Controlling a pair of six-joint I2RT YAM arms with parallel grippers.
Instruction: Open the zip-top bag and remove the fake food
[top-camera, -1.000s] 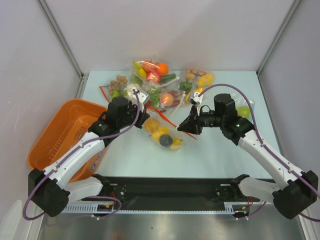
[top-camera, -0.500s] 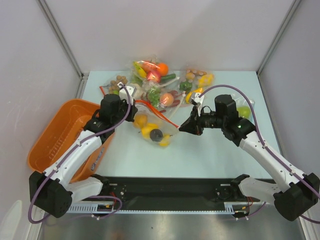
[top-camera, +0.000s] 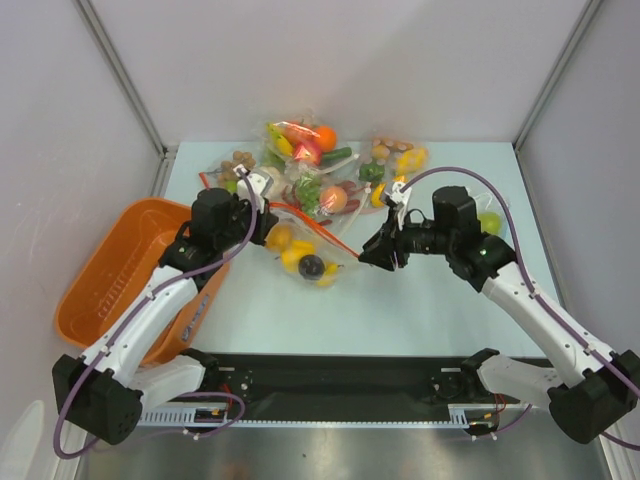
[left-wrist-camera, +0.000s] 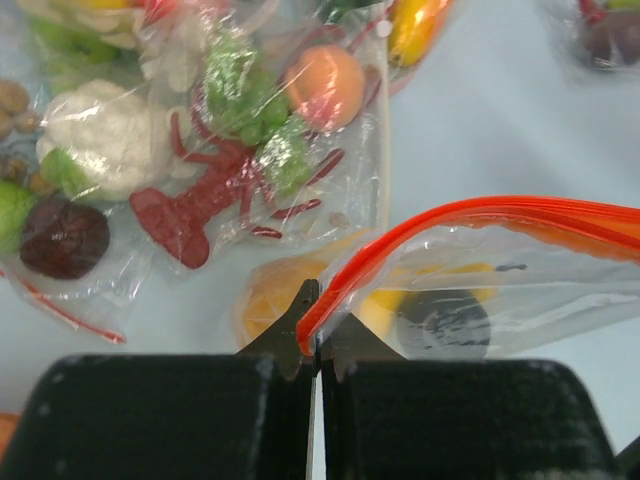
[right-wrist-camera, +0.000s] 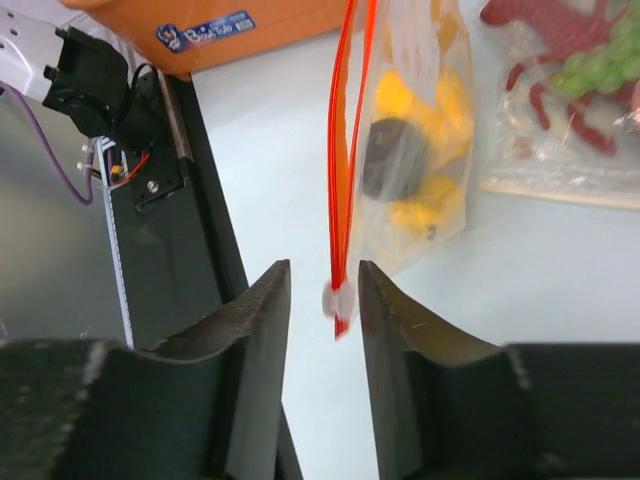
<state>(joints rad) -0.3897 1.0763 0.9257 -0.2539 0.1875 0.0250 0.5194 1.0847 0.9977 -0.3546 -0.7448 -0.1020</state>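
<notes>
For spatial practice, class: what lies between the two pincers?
The bag, holding toy food, spans from the left pincer to the right pincer, clearest in the top view.

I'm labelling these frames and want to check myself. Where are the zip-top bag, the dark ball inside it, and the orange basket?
zip-top bag (left-wrist-camera: 500, 212): left wrist view, on its orange-red zip strip.
dark ball (right-wrist-camera: 388, 155): right wrist view, its middle, through the plastic.
orange basket (top-camera: 95, 270): top external view, on its left wall.

1 zip-top bag (top-camera: 296, 250) w/ 1 purple ball (top-camera: 311, 266), 1 orange basket (top-camera: 110, 262).
</notes>
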